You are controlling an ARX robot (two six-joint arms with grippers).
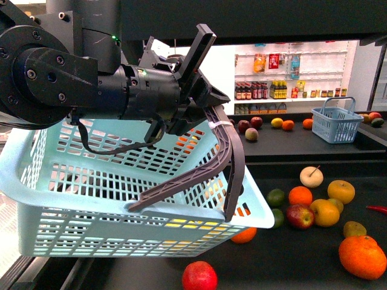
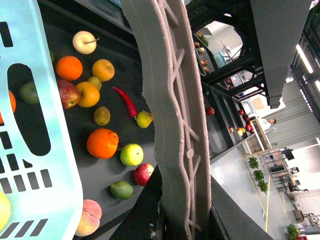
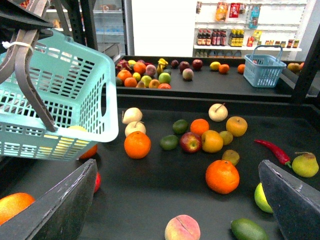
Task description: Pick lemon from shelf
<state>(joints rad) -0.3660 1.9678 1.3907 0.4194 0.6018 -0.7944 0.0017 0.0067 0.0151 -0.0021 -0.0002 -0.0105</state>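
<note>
I see my left claw (image 1: 211, 99) clamped on the grey handle (image 1: 233, 151) of the basket (image 1: 91, 193), held above the shelf (image 1: 290, 254). My right claw (image 3: 180, 200) hangs spread apart over the fruit. A yellow lemon-like fruit (image 3: 70, 137) lies inside the basket.

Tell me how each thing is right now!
Light blue basket: hanging in the air by its grey handles.
Left gripper: shut on the handles.
Right gripper: fingers open, holding nothing.
Small blue basket: upright on the shelf.
</note>
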